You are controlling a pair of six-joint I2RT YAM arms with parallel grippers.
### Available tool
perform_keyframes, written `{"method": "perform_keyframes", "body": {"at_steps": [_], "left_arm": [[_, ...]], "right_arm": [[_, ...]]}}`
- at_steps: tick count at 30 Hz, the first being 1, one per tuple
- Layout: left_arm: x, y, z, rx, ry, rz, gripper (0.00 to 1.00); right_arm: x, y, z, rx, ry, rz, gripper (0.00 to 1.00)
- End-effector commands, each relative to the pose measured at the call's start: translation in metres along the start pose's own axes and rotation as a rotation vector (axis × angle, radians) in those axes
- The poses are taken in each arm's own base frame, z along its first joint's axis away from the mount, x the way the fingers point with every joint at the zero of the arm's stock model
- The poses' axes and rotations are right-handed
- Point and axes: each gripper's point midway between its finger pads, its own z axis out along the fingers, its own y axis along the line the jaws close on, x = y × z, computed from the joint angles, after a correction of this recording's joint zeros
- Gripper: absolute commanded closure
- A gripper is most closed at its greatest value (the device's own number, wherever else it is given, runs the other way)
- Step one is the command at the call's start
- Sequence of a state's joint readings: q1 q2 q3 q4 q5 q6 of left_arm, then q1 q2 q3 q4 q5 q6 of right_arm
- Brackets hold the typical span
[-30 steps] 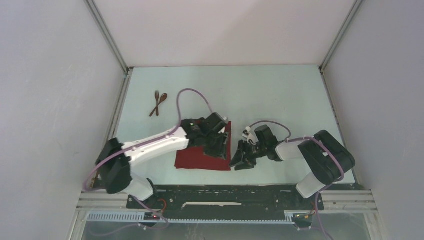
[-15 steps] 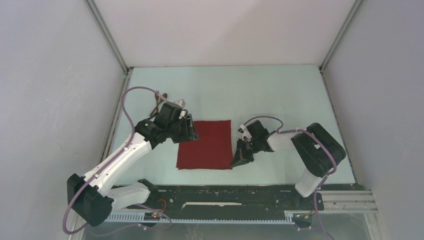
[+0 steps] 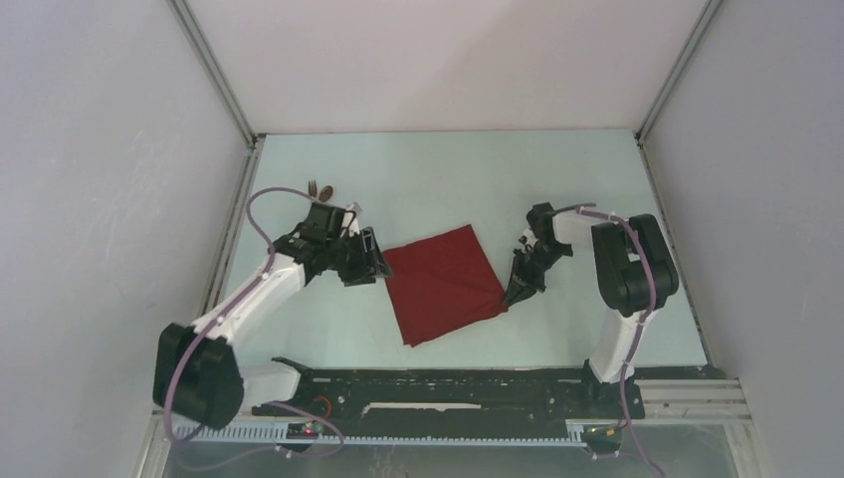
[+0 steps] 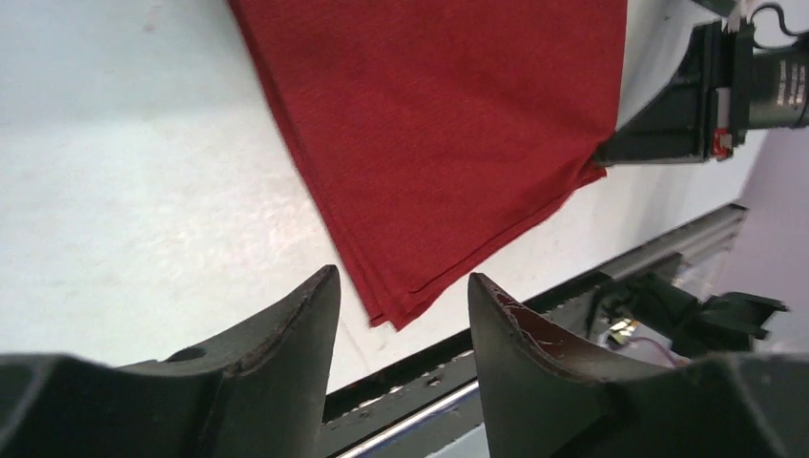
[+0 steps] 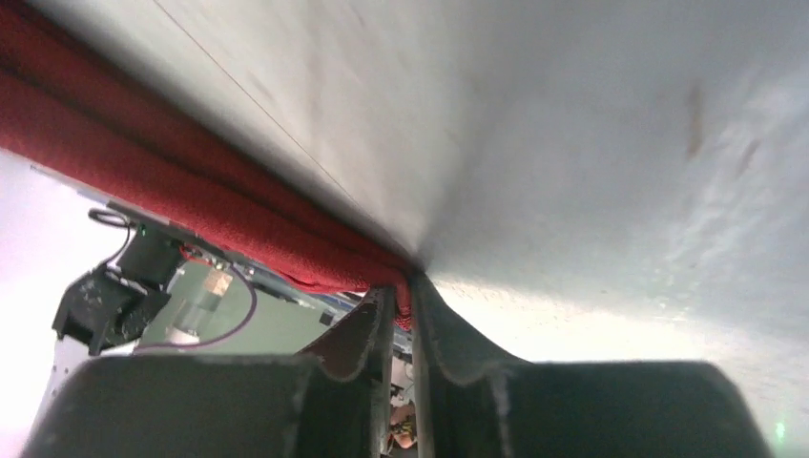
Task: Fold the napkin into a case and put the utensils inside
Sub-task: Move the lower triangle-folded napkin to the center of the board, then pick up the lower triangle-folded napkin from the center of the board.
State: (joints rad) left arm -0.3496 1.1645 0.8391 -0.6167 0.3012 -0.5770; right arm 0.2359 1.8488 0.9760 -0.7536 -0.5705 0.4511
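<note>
Fold step, napkin (image 3: 445, 282) mid-table: right gripper (image 3: 514, 293) pinched tight on its right corner, left gripper (image 3: 373, 261) half open, empty, just beside its left corner, utensils (image 3: 319, 187) far left; next, probably, left grabs a corner to fold

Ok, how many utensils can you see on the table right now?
2. A fork and a spoon lie crossed at the far left of the table, just beyond the left arm, which hides all but their far ends. No others show.
</note>
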Motion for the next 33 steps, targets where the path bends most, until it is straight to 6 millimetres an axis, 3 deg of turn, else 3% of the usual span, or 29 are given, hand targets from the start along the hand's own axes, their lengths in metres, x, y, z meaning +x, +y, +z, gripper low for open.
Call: {"method": "perform_keyframes", "body": {"at_steps": [1, 4, 6, 8, 10, 13, 16, 19, 22, 25, 28, 33], "left_arm": [[-0.013, -0.031, 0.024, 0.204, 0.07, -0.058, 0.44], [-0.029, -0.041, 0.038, 0.239, 0.091, -0.105, 0.46], [-0.044, -0.044, 0.048, 0.229, 0.084, -0.131, 0.51], [-0.054, -0.035, 0.066, 0.187, 0.096, -0.162, 0.6], [-0.062, -0.02, 0.082, 0.152, 0.118, -0.204, 0.7], [-0.073, 0.002, 0.097, 0.115, 0.133, -0.27, 0.78], [-0.068, 0.022, 0.11, 0.06, 0.169, -0.297, 0.82], [-0.062, 0.041, 0.119, 0.005, 0.194, -0.322, 0.85], [-0.07, 0.059, 0.117, -0.06, 0.172, -0.325, 0.84], [-0.076, 0.065, 0.118, -0.084, 0.185, -0.329, 0.81], [-0.081, 0.055, 0.108, -0.045, 0.178, -0.34, 0.68], [-0.103, 0.027, 0.059, 0.021, 0.056, -0.302, 0.52]], "right_arm": [[-0.044, -0.031, -0.022, 0.317, -0.104, -0.062, 0.69], [-0.067, -0.054, -0.077, 0.645, -0.267, -0.106, 0.45], [-0.073, -0.04, -0.113, 0.739, -0.402, -0.161, 0.39], [-0.067, -0.003, -0.127, 0.705, -0.516, -0.277, 0.32], [-0.048, 0.056, -0.113, 0.522, -0.56, -0.454, 0.3], [0.012, 0.155, -0.061, 0.129, -0.519, -0.738, 0.24], [0.059, 0.206, -0.017, 0.012, -0.469, -0.865, 0.22], [0.075, 0.225, 0.018, 0.083, -0.439, -0.883, 0.21], [0.084, 0.233, 0.045, 0.174, -0.444, -0.874, 0.22], [0.092, 0.225, 0.068, 0.266, -0.432, -0.862, 0.24], [0.095, 0.215, 0.083, 0.347, -0.43, -0.83, 0.28], [0.105, 0.197, 0.102, 0.426, -0.355, -0.799, 0.38]]}}
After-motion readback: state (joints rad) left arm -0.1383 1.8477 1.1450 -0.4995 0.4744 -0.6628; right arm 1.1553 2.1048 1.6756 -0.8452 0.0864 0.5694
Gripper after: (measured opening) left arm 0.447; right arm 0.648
